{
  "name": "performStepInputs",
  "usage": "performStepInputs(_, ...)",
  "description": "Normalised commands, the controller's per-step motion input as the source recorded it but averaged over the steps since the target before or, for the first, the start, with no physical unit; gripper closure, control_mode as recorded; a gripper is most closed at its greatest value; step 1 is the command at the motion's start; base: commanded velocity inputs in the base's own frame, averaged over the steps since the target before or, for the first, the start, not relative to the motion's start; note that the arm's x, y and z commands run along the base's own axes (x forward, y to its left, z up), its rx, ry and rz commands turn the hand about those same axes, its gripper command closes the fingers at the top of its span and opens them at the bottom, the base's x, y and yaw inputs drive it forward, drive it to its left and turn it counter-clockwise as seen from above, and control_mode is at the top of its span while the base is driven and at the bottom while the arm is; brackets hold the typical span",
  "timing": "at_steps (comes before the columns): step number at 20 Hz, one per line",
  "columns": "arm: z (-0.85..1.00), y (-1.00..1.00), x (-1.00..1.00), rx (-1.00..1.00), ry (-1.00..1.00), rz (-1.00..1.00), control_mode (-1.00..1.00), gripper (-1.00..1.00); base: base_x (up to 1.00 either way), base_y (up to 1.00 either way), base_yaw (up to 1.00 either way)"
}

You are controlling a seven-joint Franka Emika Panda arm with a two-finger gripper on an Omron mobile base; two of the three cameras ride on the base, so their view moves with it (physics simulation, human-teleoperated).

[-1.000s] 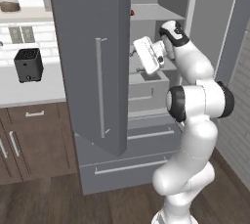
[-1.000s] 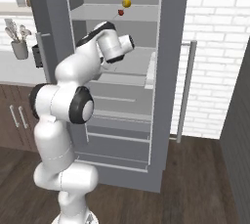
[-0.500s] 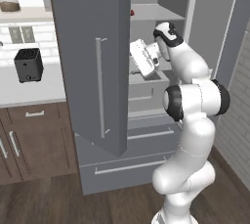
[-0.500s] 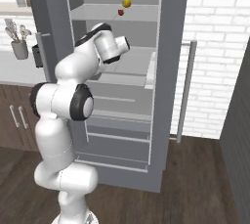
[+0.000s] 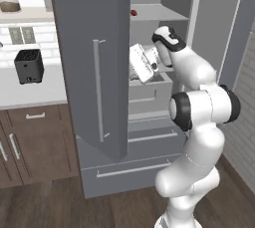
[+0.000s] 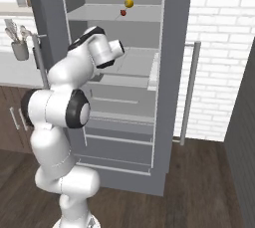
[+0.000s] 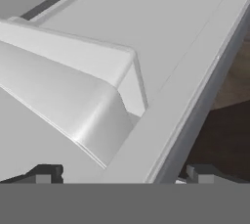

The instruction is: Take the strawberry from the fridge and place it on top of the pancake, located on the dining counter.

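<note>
Inside the open fridge [image 6: 172, 48], the claw [image 7: 122, 175] stood spread wide and empty, the strawberry [image 6: 123, 12] on the shelf at its 12 o'clock.

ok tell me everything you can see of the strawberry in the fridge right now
The strawberry is a tiny dark-red rounded fruit, far smaller than the gripper. It rests on an upper pale grey shelf inside the open fridge, near the shelf's front edge. A small yellow round fruit sits just beside it. Nothing grips it: the open gripper is lower, at the level of the shelf below. No stem or leaves can be made out.
</note>
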Motion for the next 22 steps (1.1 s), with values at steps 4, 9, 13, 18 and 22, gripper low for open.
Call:
performStepInputs(4, -0.03, 0.4, -0.39, 0.0, 0.03, -0.03, -1.0, -1.0, 0.0, 0.0, 0.0)
performStepInputs(9, 0.0, 0.51, -0.25, 0.0, 0.03, -0.04, -1.0, -1.0, 0.0, 0.0, 0.0)
performStepInputs(13, 0.0, 0.58, -0.1, -0.02, 0.02, -0.06, -1.0, -1.0, 0.0, 0.0, 0.0)
performStepInputs(18, 0.0, 0.65, -0.03, -0.03, 0.0, -0.06, -1.0, -1.0, 0.0, 0.0, 0.0)
performStepInputs(22, 0.0, 0.6, 0.0, -0.03, 0.0, -0.06, -1.0, -1.0, 0.0, 0.0, 0.0)
